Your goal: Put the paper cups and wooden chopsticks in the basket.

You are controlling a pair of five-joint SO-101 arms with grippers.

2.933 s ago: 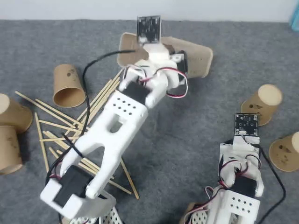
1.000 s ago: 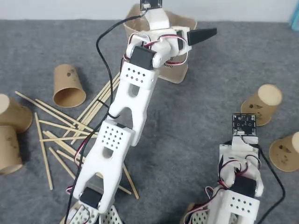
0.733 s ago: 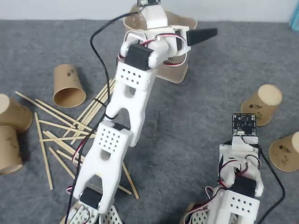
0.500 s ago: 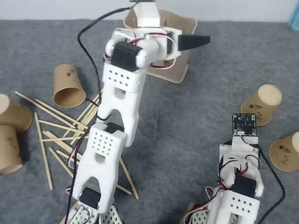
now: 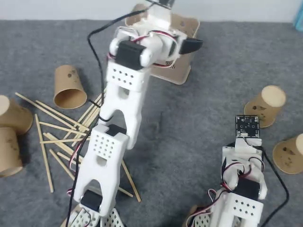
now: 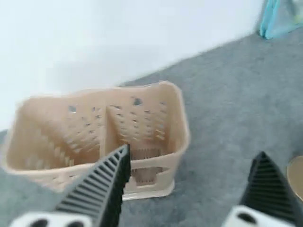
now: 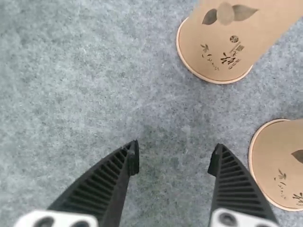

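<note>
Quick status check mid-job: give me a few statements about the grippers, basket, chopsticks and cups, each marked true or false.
1. The left gripper is open and empty. True.
2. The basket lies on its side. False: it stands upright.
3. The chopsticks are in the basket. False: they lie scattered on the carpet.
4. Two paper cups lie near the open right gripper. True.

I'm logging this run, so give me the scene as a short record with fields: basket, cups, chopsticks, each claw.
basket: upright, no cups or chopsticks seen inside
paper cups: five on the carpet, outside the basket
chopsticks: scattered on the carpet
left claw: open, empty, at the basket
right claw: open, empty, near two cups
</note>
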